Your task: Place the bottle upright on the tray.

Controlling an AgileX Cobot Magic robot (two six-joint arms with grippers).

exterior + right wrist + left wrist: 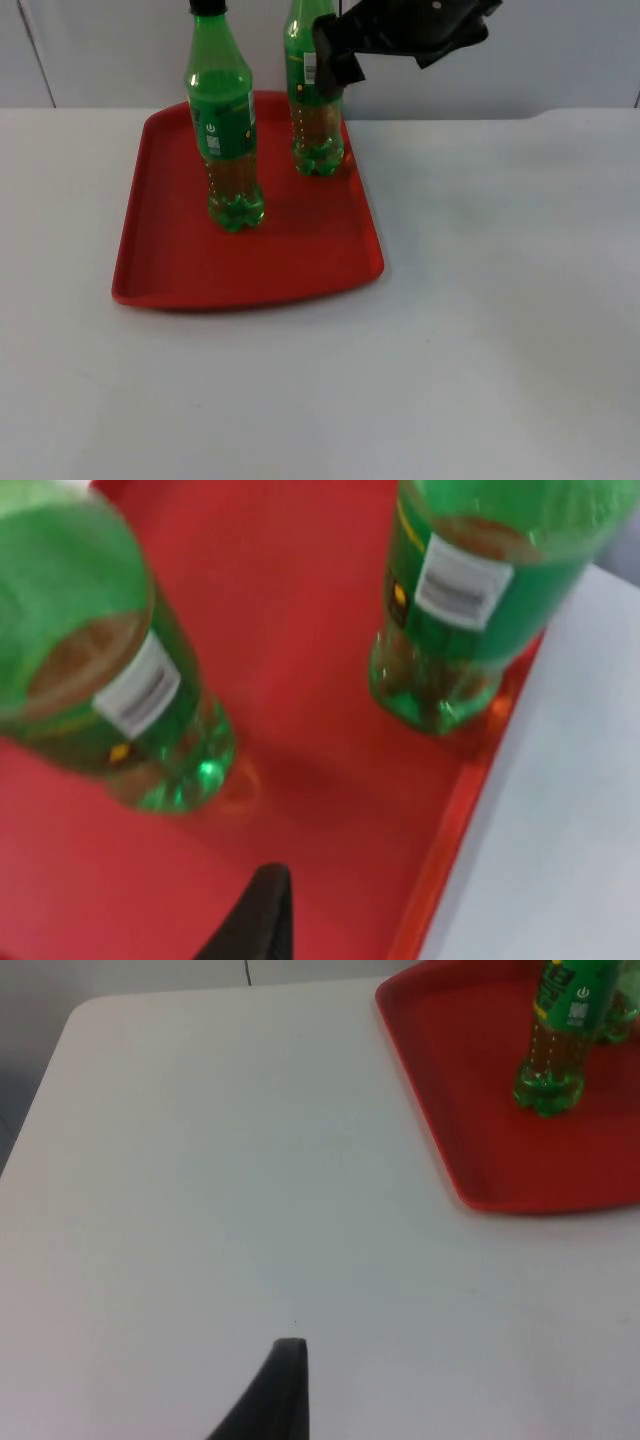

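Red plastic is what you should look at first: one tray (300, 265) lies on the white counter (500, 300), toward its left half and near the grey wall (560, 50). You have two green bottles on it, both upright. One bottle (225, 130), with a black cap and a green label, stands near the tray's middle. The second bottle (315, 110) stands at the tray's far right corner, just inside the rim.

Your right claw (335, 55) hangs beside the upper part of that second bottle, at label height. From the top view you cannot tell whether its fingers are closed on the bottle or merely next to it (the black arm covers the contact), so I cannot tell you its state. In the right wrist view you see both bottles from above, the nearer one (110, 690) and the corner one (460, 620), each with its base flat on the red tray floor (330, 810), and the tray rim meeting the white counter (570, 810).

Your left arm waits off to the side; the left wrist view looks over bare counter (250, 1160) toward the tray's edge (500, 1200), with one bottle base (550, 1070) standing on it. Whether the left claw (285, 1390) is open or closed cannot be told.
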